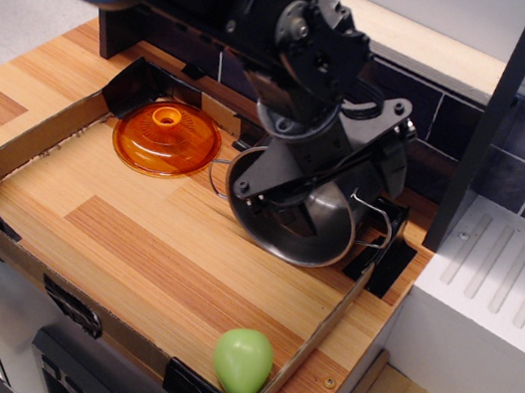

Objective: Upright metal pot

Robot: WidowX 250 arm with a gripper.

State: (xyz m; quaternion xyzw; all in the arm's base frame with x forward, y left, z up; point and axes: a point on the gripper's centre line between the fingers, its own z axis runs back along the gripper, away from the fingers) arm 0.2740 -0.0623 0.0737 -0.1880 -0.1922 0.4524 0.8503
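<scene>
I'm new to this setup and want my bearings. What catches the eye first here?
The black gripper looms over the metal pot, which lies tipped on its side at the tray's back right, mouth facing the camera. An orange lid sits at the back left, and a green pear-like object rests at the front right corner.

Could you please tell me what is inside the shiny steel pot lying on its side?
The shiny stainless-steel cylindrical pot shows only bare metal wall along its lower inside. The black pincer covers the upper mouth, so the rest of the interior cannot be seen.
</scene>
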